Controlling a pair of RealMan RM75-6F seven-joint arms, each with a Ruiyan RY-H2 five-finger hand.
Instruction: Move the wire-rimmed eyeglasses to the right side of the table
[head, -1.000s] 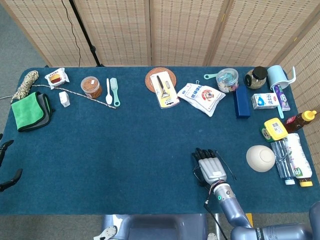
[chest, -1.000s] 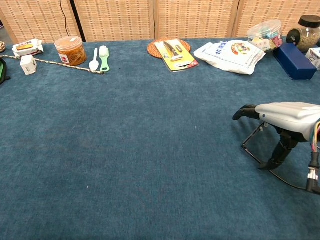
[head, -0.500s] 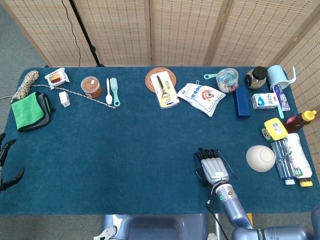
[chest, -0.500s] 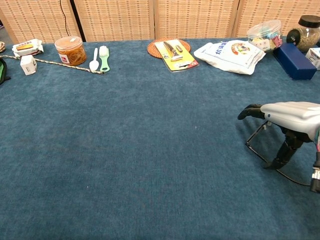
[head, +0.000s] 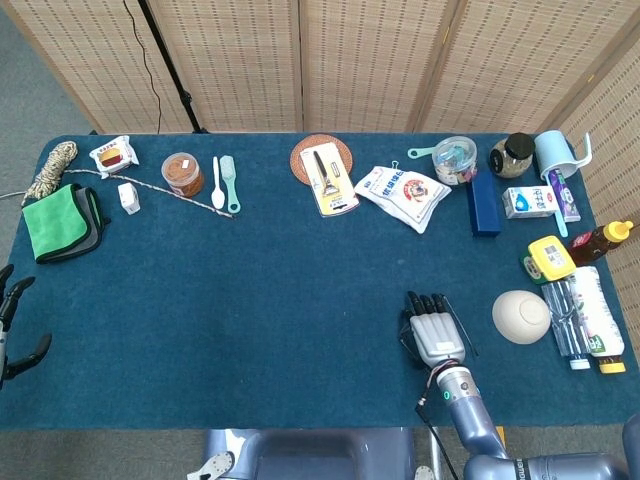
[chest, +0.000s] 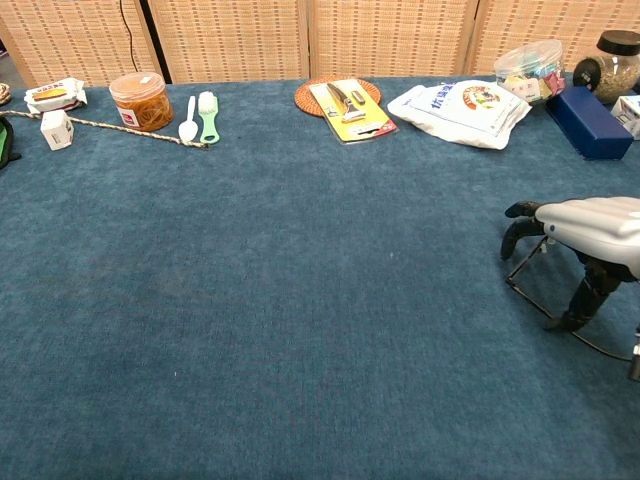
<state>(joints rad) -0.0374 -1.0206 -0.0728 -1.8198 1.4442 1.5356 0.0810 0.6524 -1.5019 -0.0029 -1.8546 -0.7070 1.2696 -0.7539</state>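
Observation:
The wire-rimmed eyeglasses (chest: 527, 297) lie low on the blue table (head: 250, 290), right of centre near the front edge. My right hand (chest: 585, 225) arches over them, fingers curled down at the far side and thumb pressed on the wire at the near side, so it holds the frame. From the head view the right hand (head: 437, 335) covers most of the eyeglasses (head: 462, 330); only thin wire shows on either side. My left hand (head: 12, 325) hangs off the table's left edge, fingers apart and empty.
A white round bowl (head: 521, 316) sits just right of my right hand, with bottles (head: 585, 320) and a yellow-lidded item (head: 550, 258) along the right edge. A blue box (head: 484, 205) and a white bag (head: 403, 192) lie further back.
My right hand has slid to the right along the table with the eyeglasses under it. The left hand has shifted slightly at the table's left edge.

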